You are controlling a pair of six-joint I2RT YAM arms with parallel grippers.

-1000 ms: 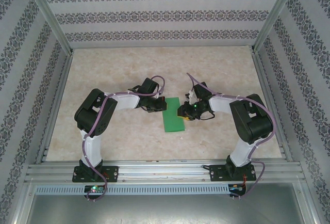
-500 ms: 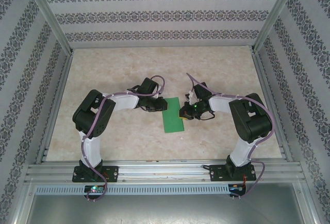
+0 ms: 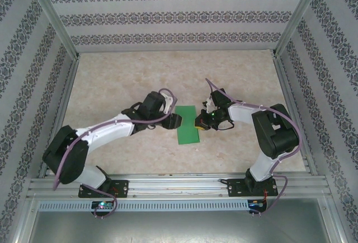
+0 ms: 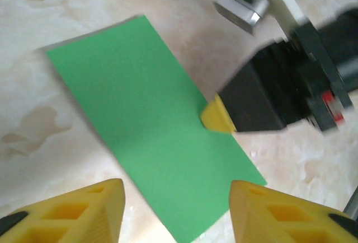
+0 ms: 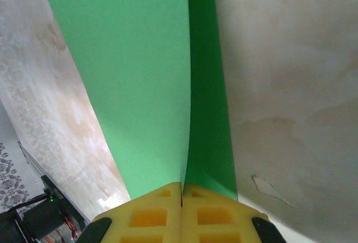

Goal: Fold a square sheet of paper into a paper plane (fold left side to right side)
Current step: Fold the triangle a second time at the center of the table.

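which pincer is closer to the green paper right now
Right. The right pincer is shut on the right edge of the green paper; the left pincer stands open just off its left edge, gripping nothing.

In the right wrist view the square sheet of paper (image 5: 140, 75) runs off the top edge. Its near end vanishes behind the right gripper (image 5: 182, 201), whose pressed-together yellow fingers (image 5: 148, 218) are cut by the bottom edge. In the left wrist view the left gripper (image 4: 176, 204), just below the paper, is cropped to its fingertips (image 4: 84, 209). The right gripper's black body, at the paper's right edge, is blurred and cropped. In the top view, the paper's right edge beneath that gripper is too small to read.
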